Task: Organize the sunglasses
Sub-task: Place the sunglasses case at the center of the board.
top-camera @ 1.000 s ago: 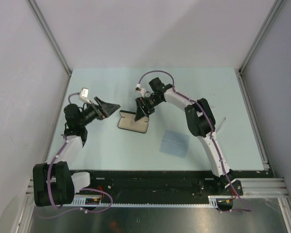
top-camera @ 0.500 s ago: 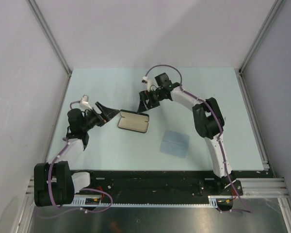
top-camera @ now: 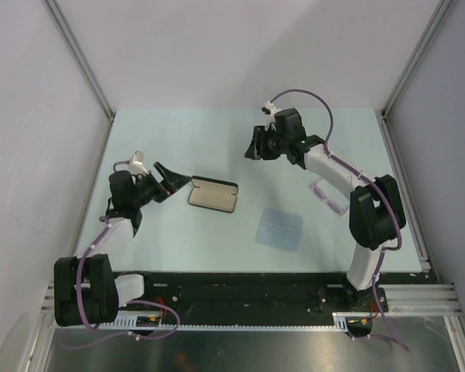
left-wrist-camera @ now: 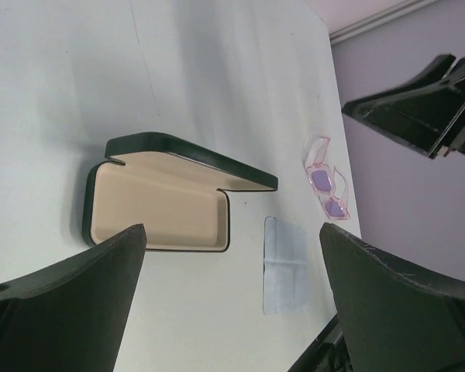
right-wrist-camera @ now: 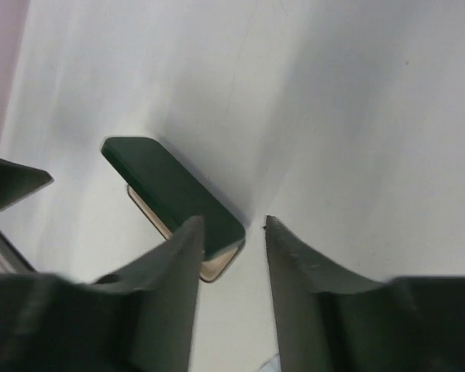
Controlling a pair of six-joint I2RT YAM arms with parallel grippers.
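The sunglasses (top-camera: 329,200), pink-framed with purple lenses, lie on the table at the right, partly under my right forearm; the left wrist view shows the sunglasses (left-wrist-camera: 328,188) unfolded beyond the case. The black case (top-camera: 213,195) sits mid-table with its lid raised and its beige lining (left-wrist-camera: 159,209) showing. My left gripper (top-camera: 180,183) is open just left of the case, aimed at it. My right gripper (top-camera: 253,147) hovers behind and to the right of the case, jaws part-way in with nothing between them; its view looks down on the case lid (right-wrist-camera: 174,194).
A light blue cloth (top-camera: 279,229) lies flat in front of and to the right of the case, also in the left wrist view as the cloth (left-wrist-camera: 285,265). Metal frame posts and grey walls bound the table on three sides.
My right gripper has pulled away from the case, up and to the right, and its jaws have narrowed. My left gripper has dropped lower beside the case's left end. The case stays open.
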